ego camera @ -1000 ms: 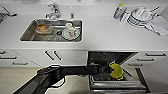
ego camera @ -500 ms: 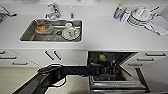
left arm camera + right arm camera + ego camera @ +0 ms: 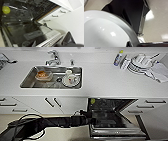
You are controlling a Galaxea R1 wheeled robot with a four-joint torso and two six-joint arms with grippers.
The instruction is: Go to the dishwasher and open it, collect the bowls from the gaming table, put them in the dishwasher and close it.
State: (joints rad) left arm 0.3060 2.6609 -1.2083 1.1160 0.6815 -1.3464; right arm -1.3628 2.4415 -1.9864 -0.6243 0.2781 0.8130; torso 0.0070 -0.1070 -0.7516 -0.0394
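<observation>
The dishwasher (image 3: 113, 118) stands open below the white counter (image 3: 105, 82), its door dropped flat directly ahead of the left gripper (image 3: 90, 119), whose grip cannot be made out. A yellow-green bowl (image 3: 6, 9) sits deep in the dark rack beyond it. A white bowl (image 3: 105, 31) looms against the right wrist camera; that gripper's grip cannot be told.

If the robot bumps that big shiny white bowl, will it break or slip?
The glossy white round bowl looks hard and stiff, probably ceramic, so it could chip against the open steel-fronted dishwasher. Its shiny highlights suggest a smooth, rather slippery surface. Being round with a curved rim, it may rock or roll if set down tilted.
</observation>
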